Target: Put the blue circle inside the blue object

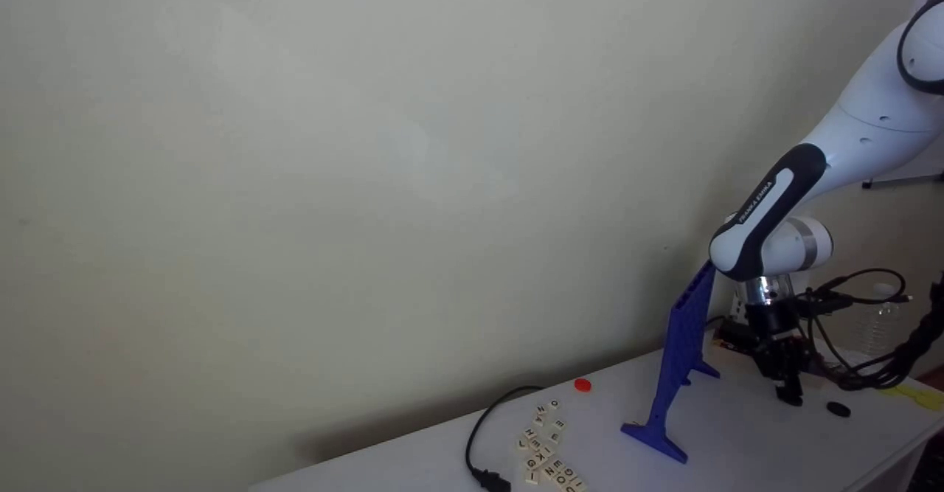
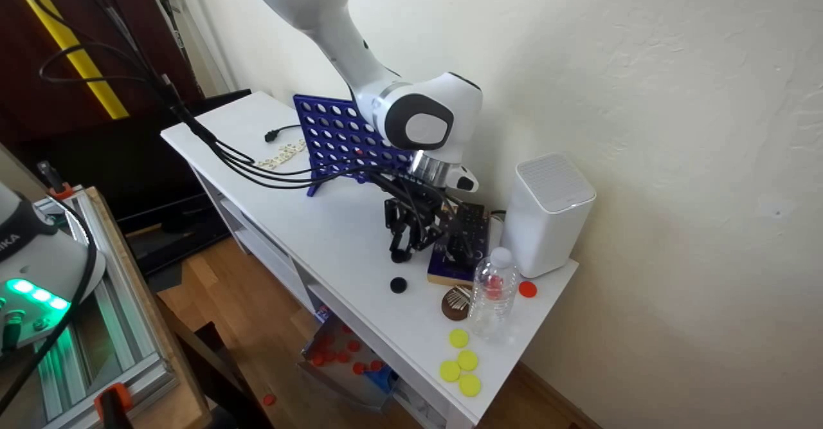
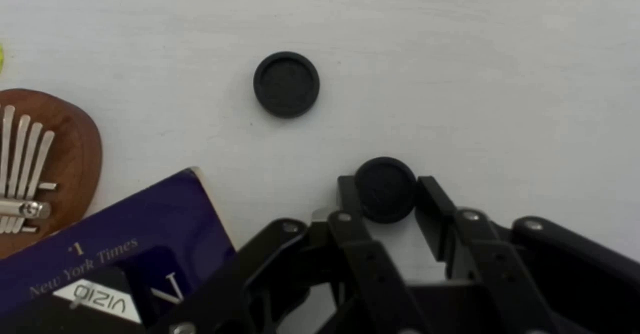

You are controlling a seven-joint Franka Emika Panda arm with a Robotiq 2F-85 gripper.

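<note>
The blue panel (image 1: 684, 344) stands upright, its long axis crosswise on the white table (image 2: 347, 242); the gripper (image 3: 387, 188) clamps a black disc (image 3: 384, 192) face-up.

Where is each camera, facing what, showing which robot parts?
Wrist view: looks down over the gripper holding a black disc.
An exterior view, nearer the letter tiles, faces the wall; arm and gripper show.
An exterior view, high past the yellow discs, looks along the table; arm, gripper, base show.
Both exterior views share the arm and blue Connect Four grid.

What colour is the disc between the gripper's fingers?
The disc looks black, best seen in the wrist view.
</note>
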